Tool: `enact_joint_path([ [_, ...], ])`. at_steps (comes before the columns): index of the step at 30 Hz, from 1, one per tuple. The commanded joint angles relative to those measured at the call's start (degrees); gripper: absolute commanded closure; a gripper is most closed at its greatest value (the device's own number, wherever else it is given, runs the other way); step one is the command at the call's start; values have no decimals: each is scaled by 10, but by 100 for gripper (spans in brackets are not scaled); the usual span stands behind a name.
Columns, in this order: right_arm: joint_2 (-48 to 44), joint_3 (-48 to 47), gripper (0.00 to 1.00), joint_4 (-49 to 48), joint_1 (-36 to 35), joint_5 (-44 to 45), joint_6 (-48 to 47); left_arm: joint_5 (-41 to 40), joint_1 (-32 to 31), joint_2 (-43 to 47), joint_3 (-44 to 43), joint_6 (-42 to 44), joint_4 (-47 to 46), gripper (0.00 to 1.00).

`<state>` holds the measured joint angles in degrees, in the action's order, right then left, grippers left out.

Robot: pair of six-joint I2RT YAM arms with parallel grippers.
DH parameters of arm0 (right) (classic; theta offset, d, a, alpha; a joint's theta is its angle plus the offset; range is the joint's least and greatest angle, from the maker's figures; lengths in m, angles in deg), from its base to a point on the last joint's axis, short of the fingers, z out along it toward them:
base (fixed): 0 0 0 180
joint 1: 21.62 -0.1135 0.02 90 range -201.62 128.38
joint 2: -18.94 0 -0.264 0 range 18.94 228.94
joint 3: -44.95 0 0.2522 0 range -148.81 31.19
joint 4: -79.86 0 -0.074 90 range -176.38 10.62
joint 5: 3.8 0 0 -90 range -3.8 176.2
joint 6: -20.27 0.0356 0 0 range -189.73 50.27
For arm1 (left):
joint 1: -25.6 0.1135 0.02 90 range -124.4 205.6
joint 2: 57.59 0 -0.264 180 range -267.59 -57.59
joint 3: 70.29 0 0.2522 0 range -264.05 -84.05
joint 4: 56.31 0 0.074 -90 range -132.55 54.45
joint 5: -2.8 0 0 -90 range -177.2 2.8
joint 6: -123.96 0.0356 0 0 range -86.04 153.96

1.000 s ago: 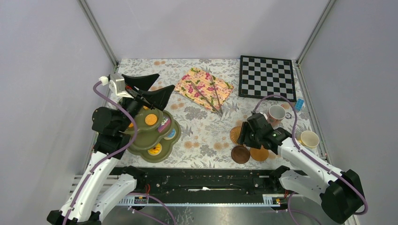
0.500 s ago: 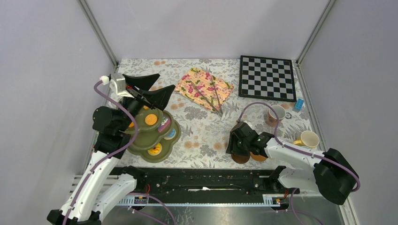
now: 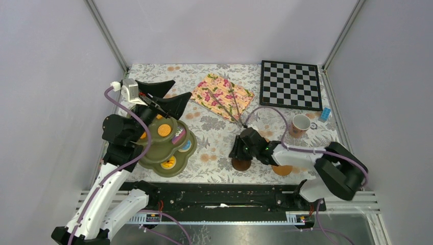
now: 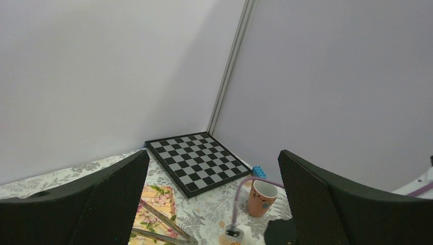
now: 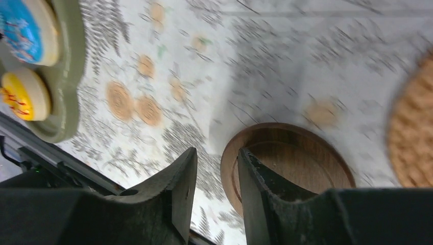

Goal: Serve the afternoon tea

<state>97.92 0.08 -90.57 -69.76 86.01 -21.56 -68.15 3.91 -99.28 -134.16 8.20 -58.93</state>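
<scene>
My right gripper [image 3: 239, 153] hangs low over the dark wooden coaster [image 3: 241, 164]. In the right wrist view its fingers straddle the rim of this coaster [image 5: 286, 158], one inside and one outside. The gripper [image 5: 217, 153] is open only narrowly, with a gap still showing. A lighter woven coaster [image 3: 282, 170] lies to the right. The brownish-pink mug [image 3: 300, 125] stands upright behind it. The olive-green stand [image 3: 153, 153] holds an orange biscuit [image 3: 164, 130], a yellow pastry [image 3: 168, 163] and a blue one [image 3: 186, 146]. Above the stand my left gripper [image 3: 179, 89] is open and empty.
The chessboard [image 3: 290, 84] lies at the back right with a small blue brick [image 3: 325, 113] beside it. Metal tongs [image 3: 230, 109] rest on a floral napkin [image 3: 214, 89] at the back centre. My right arm stretches low across the front right of the table.
My right gripper has swept left along the front of the table, its jaws narrowing, and the dark coaster has slid left with it. The left arm has barely moved.
</scene>
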Motion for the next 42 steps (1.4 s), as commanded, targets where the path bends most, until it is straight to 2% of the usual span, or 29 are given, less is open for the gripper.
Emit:
enact_joint_path([
  [1,98,-61,58,-82,-10,-20,-26,2,-1,-3,-1,4,-20,1],
  [6,192,-139,60,-110,-19,-53,-38,-3,-1,-5,-3,11,-13,1],
  [10,247,-187,60,-127,-25,-45,-50,-2,-1,-7,-6,13,-8,1],
  [19,333,-295,59,-98,-24,62,-110,-8,-1,-3,-4,15,-9,1],
  [29,376,-378,55,-33,-7,148,-136,-7,-1,-1,-3,15,-10,1],
  [34,373,-388,53,-11,6,172,-126,-5,-1,0,-4,15,-11,1],
  [42,348,-399,51,-7,13,117,-166,-2,-1,-5,-3,10,-13,1],
])
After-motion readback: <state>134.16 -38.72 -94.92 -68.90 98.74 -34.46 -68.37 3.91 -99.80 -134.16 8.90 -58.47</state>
